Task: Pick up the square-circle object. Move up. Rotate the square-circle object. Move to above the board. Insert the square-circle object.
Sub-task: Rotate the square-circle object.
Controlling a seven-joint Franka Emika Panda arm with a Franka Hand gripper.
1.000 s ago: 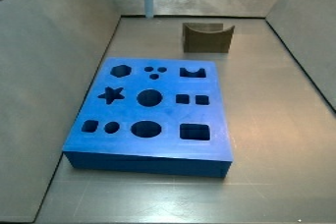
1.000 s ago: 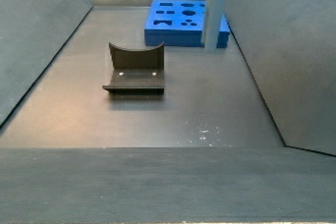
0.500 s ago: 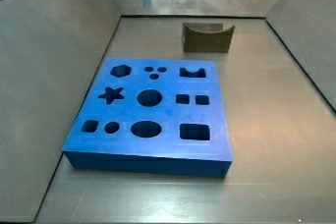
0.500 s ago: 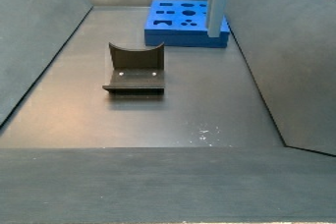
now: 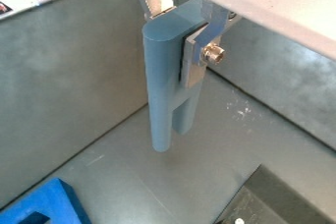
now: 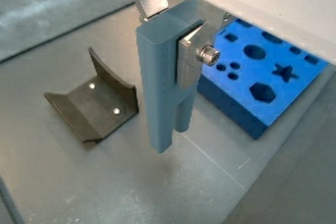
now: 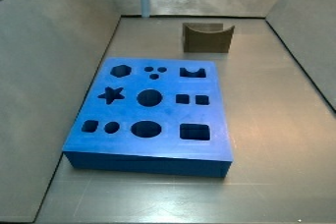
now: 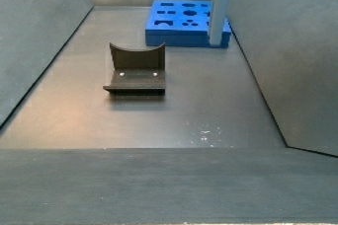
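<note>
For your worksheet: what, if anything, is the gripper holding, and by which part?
The gripper holds a long grey-blue bar, the square-circle object, clamped near its upper end; the rest hangs free above the floor.

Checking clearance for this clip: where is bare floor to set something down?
Broad bare floor lies in front of the olive U-shaped block, and some between it and the board. Crowded only near the board, where the gripper holds the square-circle object in its jaws.

Matt blue plastic board [image 7: 152, 110]; bare-metal tool [image 6: 178, 41] plates.
</note>
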